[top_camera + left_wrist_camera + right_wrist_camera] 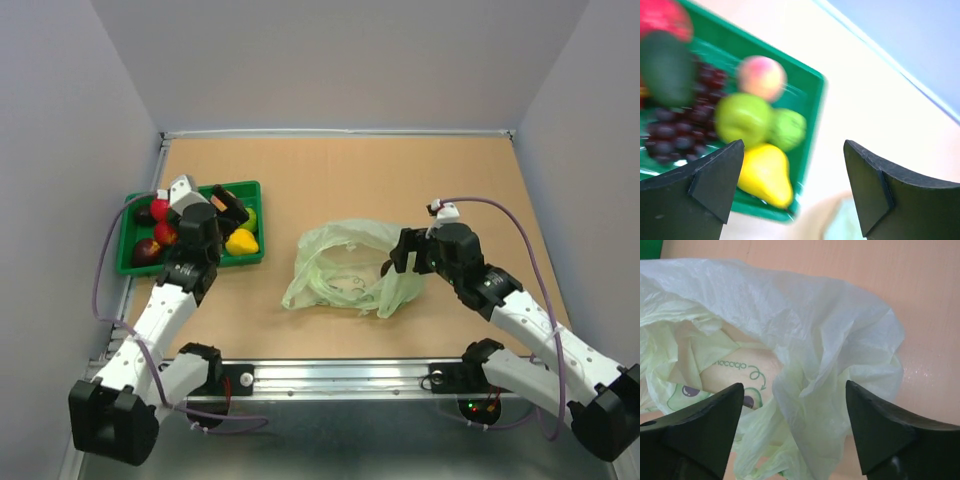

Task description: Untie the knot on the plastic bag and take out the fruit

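Our left pincer spread wide and empty above the green plastic tray at the tan bench left edge, where we see fruit, yellow pear and lime-green round fruit, right pincer likewise spread, empty, at the crumpled pale green plastic bag mid-bench.

You see a tan table boxed by plain pale grey walls on the left, right and far sides; along its near edge runs what looks like a metal rail.
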Tool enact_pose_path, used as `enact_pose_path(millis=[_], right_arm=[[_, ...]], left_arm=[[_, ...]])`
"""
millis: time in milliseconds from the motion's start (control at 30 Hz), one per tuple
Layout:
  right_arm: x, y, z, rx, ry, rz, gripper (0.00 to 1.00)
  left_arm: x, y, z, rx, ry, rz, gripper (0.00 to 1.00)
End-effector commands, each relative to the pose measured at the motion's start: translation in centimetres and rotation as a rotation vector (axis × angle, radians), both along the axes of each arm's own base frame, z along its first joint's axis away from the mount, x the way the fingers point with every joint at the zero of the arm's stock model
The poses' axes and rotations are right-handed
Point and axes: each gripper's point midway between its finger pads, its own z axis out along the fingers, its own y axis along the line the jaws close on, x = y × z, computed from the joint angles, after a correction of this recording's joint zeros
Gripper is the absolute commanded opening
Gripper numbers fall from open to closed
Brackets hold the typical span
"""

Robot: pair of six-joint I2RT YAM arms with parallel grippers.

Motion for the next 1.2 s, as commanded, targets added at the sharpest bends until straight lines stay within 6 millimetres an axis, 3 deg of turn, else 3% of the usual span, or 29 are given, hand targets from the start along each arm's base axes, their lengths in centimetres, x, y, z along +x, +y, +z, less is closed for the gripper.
enact_pose_path(millis=[0,33,133,267,400,500,633,800,867,900,1000,1033,1067,1133,1167], right_arm=[[1.1,-0.2,2.6,0.015,-0.054,-0.044,0.93],[1.2,-0.1,2.2,0.011,-0.032,-0.053,0.98],[1.5,-0.4,1.7,-0.013,0.003,-0.084,1.00],[1.7,-2.0,-1.1,-0.103,0.081,-0.172,1.00],[2.0,-4.1,-2.4,-0.156,0.099,-0.300,0.91],[2.1,-4.3,-3.0,-0.172,0.120,-0.318,0.88],[2.1,-5.4,-4.0,-0.197,0.129,-0.394,1.00],[1.9,-6.3,-6.0,-0.239,0.166,-0.457,1.00],[2.0,-6.2,-6.8,-0.247,0.178,-0.450,0.95],[2.1,-6.0,-7.0,-0.243,0.180,-0.446,0.91],[2.2,-5.1,-6.9,-0.234,0.175,-0.383,0.51],[2.4,-4.9,-6.3,-0.236,0.158,-0.353,0.27],[2.7,-4.1,-5.5,-0.220,0.146,-0.314,0.17],[3.0,-3.3,-4.1,-0.232,0.115,-0.233,0.00],[3.1,-2.8,-3.2,-0.221,0.098,-0.199,0.00]], left_arm=[[-1.5,-5.6,3.8,0.050,-0.081,-0.244,0.92],[-2.4,-7.6,4.5,0.045,-0.107,-0.318,0.92],[-4.5,-11.5,6.0,0.000,-0.172,-0.472,0.92],[-8.9,-20.0,8.1,-0.080,-0.274,-0.803,0.92],[-11.0,-25.7,6.0,-0.036,-0.250,-0.963,0.91],[-11.2,-27.5,3.7,-0.013,-0.212,-0.974,0.91],[-11.5,-28.7,0.5,0.008,-0.160,-0.975,0.91],[-11.7,-29.7,-2.4,0.080,-0.099,-0.970,0.91],[-11.9,-30.0,-3.8,0.085,-0.067,-0.967,0.91],[-11.8,-29.9,-3.9,0.081,-0.067,-0.958,0.91],[-11.7,-29.7,-5.4,0.081,-0.036,-0.932,0.91],[-11.5,-29.5,-6.3,0.094,-0.018,-0.915,0.91],[-11.5,-29.5,-6.9,0.093,-0.011,-0.909,0.91],[-11.2,-29.2,-8.4,0.105,0.022,-0.882,0.91],[-11.2,-29.3,-8.9,0.101,0.032,-0.873,0.91]])
